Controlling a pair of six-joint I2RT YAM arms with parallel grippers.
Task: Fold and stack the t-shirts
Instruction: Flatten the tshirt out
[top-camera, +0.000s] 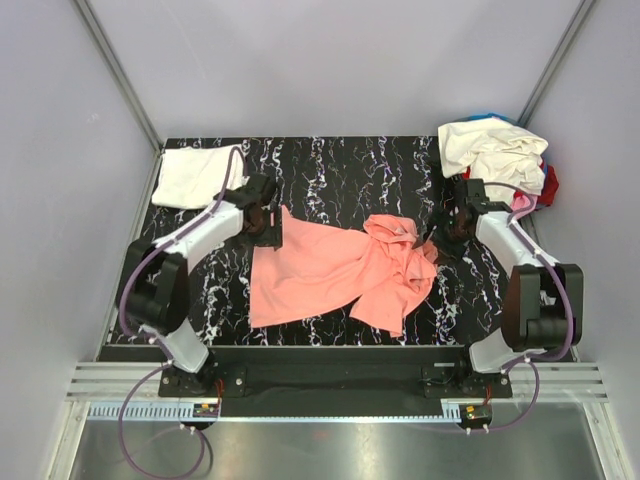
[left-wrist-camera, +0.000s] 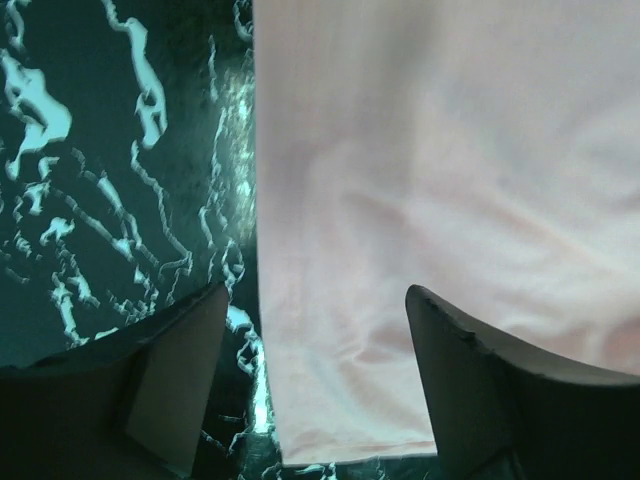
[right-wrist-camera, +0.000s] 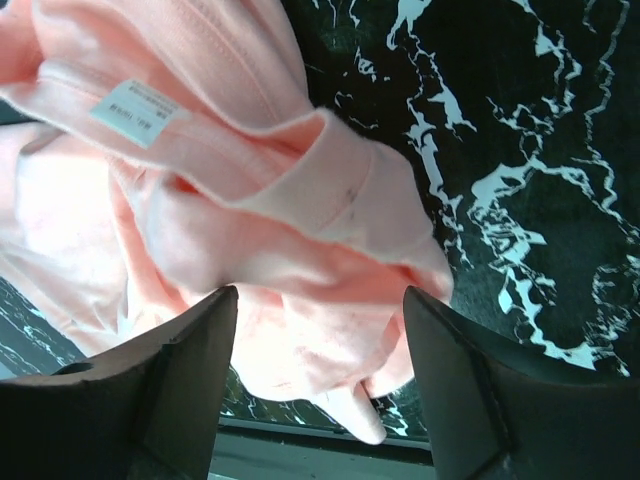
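A: Fingers (left-wrist-camera: 180, 380) of the left end effector (left-wrist-camera: 315, 300) stand spread, with nothing between them. Below them the straight edge of the salmon-pink t-shirt (left-wrist-camera: 450, 200) lies on the black marbled surface (left-wrist-camera: 100, 200).
B: And the right end effector (right-wrist-camera: 318, 300)?
A: Spread as well, gripping nothing. It hangs over the bunched part of the same shirt, where a white label (right-wrist-camera: 135, 112) faces up.
B: Lie of the shirt, overhead view?
A: Mid-surface, between the two arms. Left half fairly flat, right half crumpled into folds.
B: Others?
A: One white t-shirt (top-camera: 195, 175), a flat rough rectangle, far left corner. Loose pile of t-shirts (top-camera: 495, 155), far right corner: cream on top, with red, pink and blue showing at its edges.
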